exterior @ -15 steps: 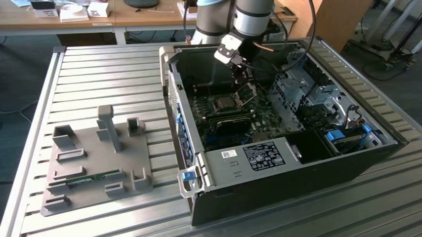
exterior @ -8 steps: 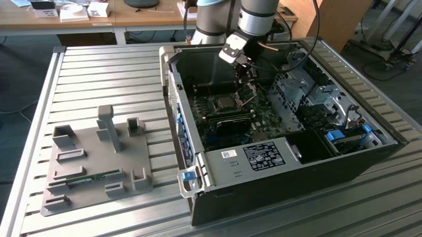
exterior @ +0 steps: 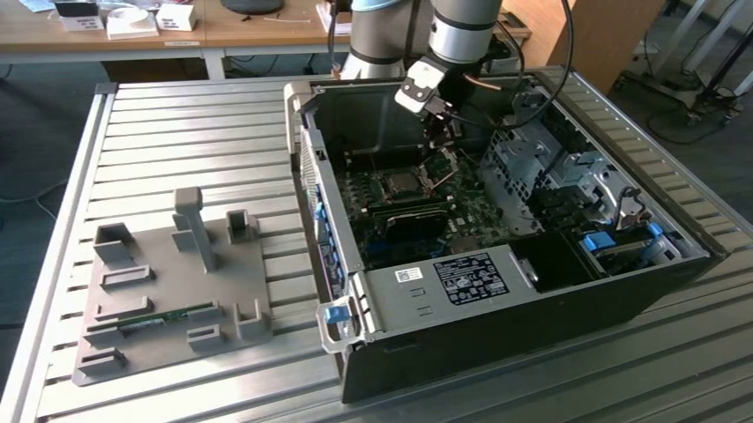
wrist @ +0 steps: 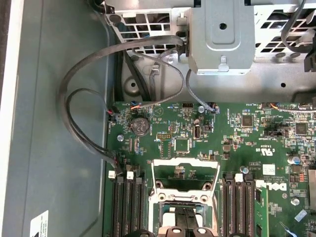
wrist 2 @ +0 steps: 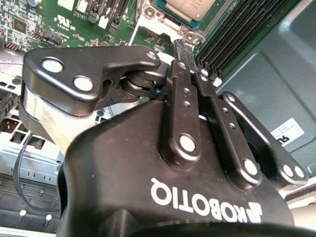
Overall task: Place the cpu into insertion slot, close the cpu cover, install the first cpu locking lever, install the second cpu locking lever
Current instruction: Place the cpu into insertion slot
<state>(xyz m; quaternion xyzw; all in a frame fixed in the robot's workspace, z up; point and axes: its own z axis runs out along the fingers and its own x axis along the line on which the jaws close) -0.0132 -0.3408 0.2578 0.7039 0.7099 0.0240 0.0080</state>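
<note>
Seating the cpu: judged done; the cpu lies flat in the insertion slot, its dull silver top showing in the second wrist view.
Insertion slot, location: on the green board inside the open computer case, flanked by long black memory sticks.
Cpu cover: not closed; the cpu cover stands hinged back off the slot, with green board visible through its window in the first wrist view.
Locking levers: neither can be picked out with certainty; with the cover up, both installs are judged outstanding.
Progress: first of four steps complete, three left.
Gripper, state: the gripper has its fingers drawn narrow, tips close together, nothing seen between them.
Gripper, position: the tips hang close over the slot's edge, near the foot of the raised cover; whether they touch the cover cannot be told.
Arm, pose: the arm drops from the far side of the case into its open top, wrist tilted, gripper pointing down at the board.
Cables: grey leads loop along the case wall, well apart from the gripper.
Off-case items: a grey fixture plate lies on the slatted table, on the exterior view's left, well apart from the work.
</note>
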